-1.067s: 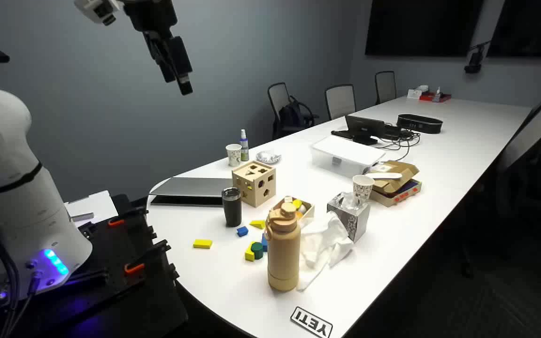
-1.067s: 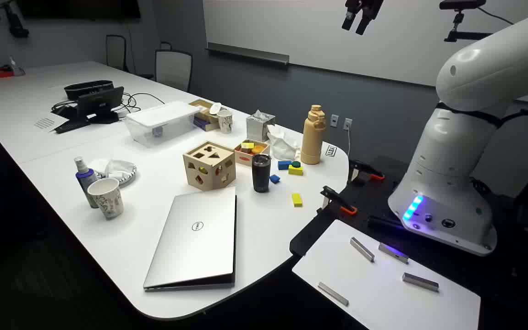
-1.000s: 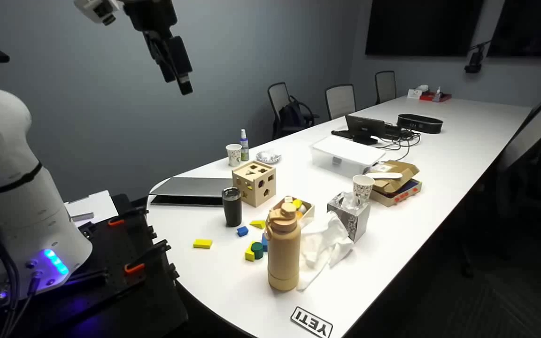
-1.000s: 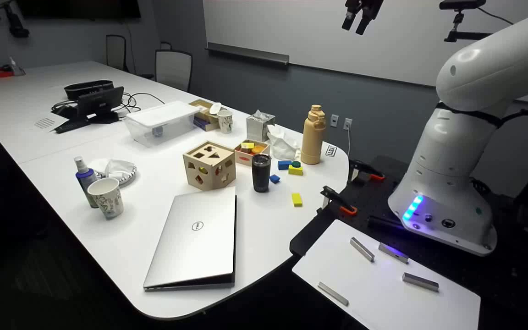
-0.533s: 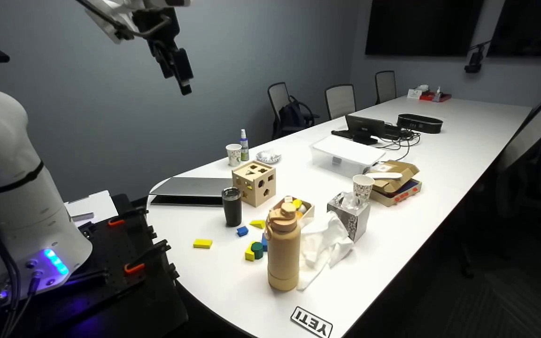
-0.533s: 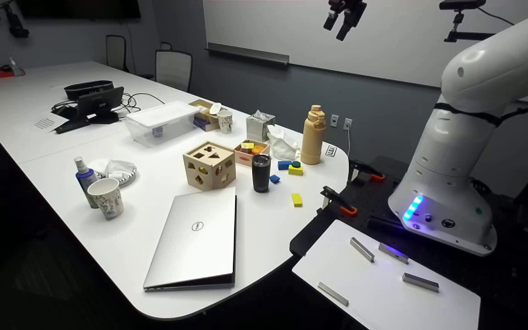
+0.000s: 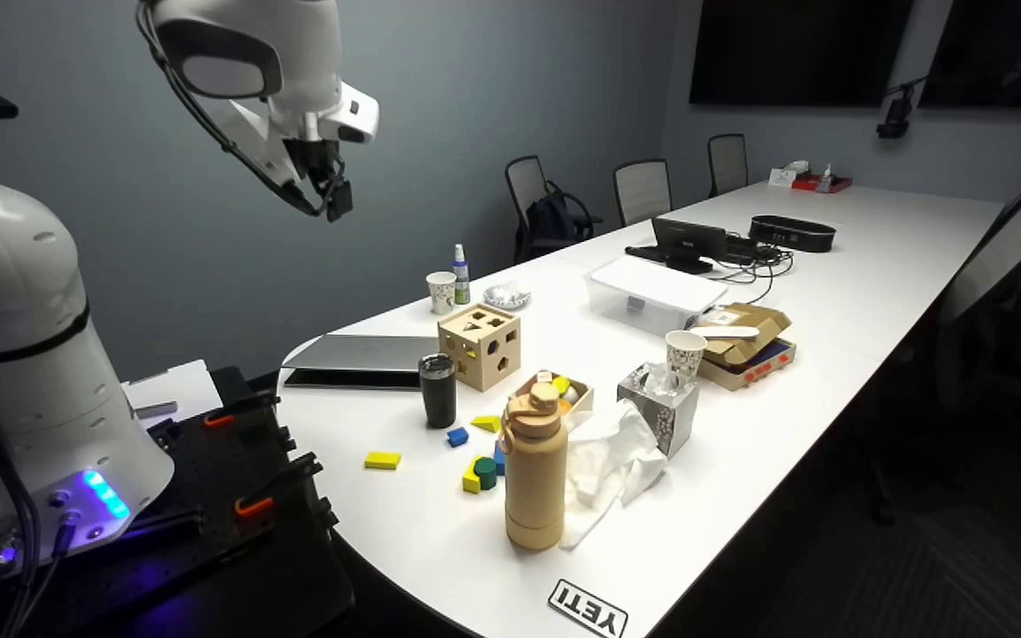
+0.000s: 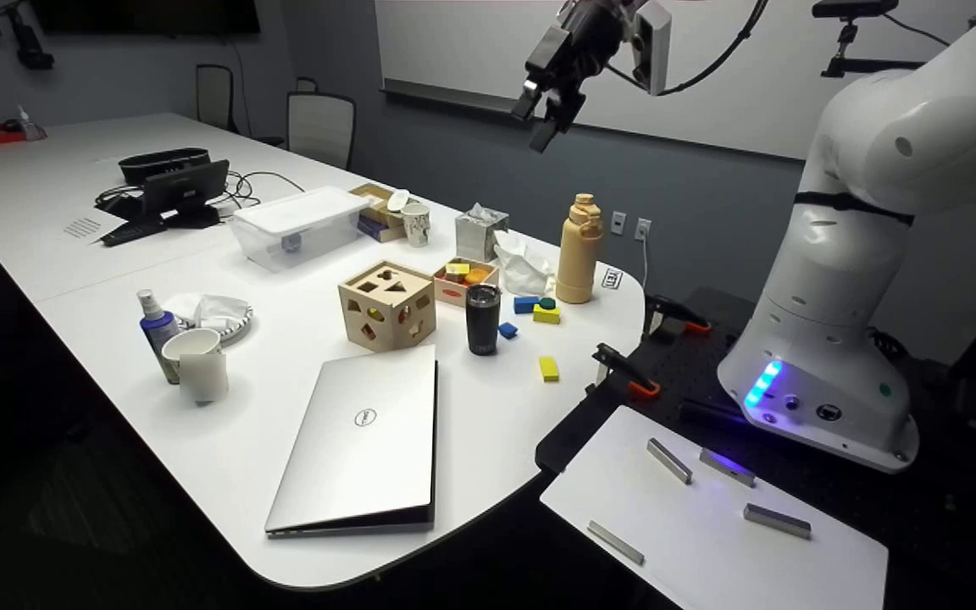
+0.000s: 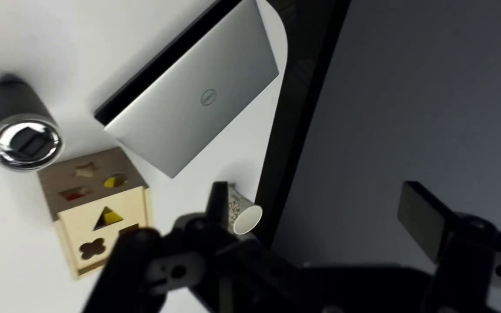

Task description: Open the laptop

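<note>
— In an exterior view, a long white conference table is running from the upper left of the frame down to the lower middle.

— And the white Panda arm is standing at the right of that frame. A clear storage bin is sitting left of centre, in the upper half.

— Where is the Dell laptop lying?

— At the lower middle of that frame, on the table's rounded end, and it's showing at the top middle of the wrist view. It is sitting nearly closed, silver side up, a dark gap showing under one edge.

— A wooden shape-sorting cube is sitting just beside it, near the centre of that exterior frame; in the wrist view a thin strip of table is showing between the two. A tan water bottle is standing upright, right of centre.

— How is the gripper looking?

— Its jaws are standing wide apart across the lower half of the wrist view. In both exterior views it is hanging in the upper half, well apart from the laptop.

— A black tumbler is standing near the cube, and in the wrist view a patterned paper cup is showing partly behind one jaw.

— A yellow block is lying right of centre in an exterior view, with a blue block sitting just beside the tumbler.
</note>
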`<state>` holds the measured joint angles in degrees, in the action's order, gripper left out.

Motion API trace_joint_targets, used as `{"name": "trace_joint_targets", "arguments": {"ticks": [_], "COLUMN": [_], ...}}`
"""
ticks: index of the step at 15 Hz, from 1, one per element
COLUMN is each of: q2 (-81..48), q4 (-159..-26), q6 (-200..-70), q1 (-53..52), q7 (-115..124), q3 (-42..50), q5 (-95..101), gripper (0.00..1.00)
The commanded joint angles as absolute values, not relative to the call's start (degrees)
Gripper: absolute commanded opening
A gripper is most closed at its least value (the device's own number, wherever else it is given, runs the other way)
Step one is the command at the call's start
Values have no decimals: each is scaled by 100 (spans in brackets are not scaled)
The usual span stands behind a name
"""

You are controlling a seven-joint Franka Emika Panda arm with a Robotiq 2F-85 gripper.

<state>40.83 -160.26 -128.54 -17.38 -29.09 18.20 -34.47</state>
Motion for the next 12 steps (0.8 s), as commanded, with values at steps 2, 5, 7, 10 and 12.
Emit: {"name": "trace_joint_targets", "arguments": {"ticks": [2, 5, 7, 10, 12], "q2": [2667, 1796, 1270, 406, -160], "q4": [-16018, -16045, -16045, -15948, -15866], "q6": [-13248, -13319, -13250, -12763, -12617], "q1": [-2413, -2816, -3001, -2087, -1700], "q7": [-4629, -5953, -6893, -8315, -9133], "q3": [1948, 2236, 2426, 1552, 1084], "q5": [-5189, -6330, -7219, -8666, -9406], "gripper": [100, 100, 100, 100, 100]}}
